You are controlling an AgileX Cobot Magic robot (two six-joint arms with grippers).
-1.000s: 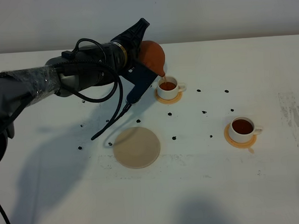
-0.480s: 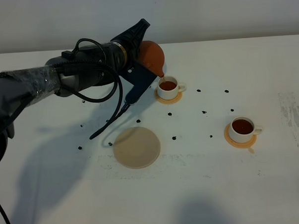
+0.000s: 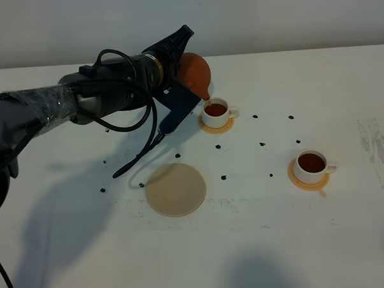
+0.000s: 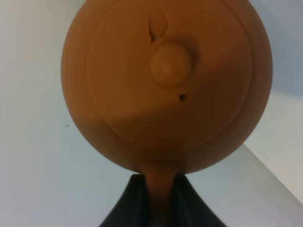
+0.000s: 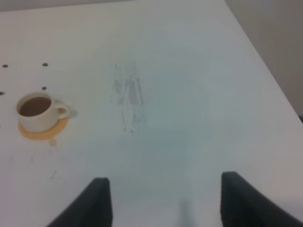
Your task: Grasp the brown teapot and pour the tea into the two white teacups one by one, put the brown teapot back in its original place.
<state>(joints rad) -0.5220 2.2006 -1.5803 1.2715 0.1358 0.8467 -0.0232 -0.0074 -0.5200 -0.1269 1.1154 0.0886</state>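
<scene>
I find nothing to read anywhere: no word, number, brand or sign on the brown teapot (image 3: pixel 194 72) that I hold, on either white teacup (image 3: pixel 215 111) (image 3: pixel 311 164), on the pale round mat (image 3: pixel 176 189) or on the table (image 3: pixel 343 99); the small dark dots scattered over the table form no letters

Bench (image 3: pixel 298 241): white, flat surface filling most of the exterior high view, meeting a pale grey wall (image 3: pixel 269 16) along its far edge. Small black dots (image 3: pixel 262 143): scattered over the middle of the bench, several in loose rows. Scuffed grey patch (image 3: pixel 377 152): faint streaks near the bench's right edge.
</scene>
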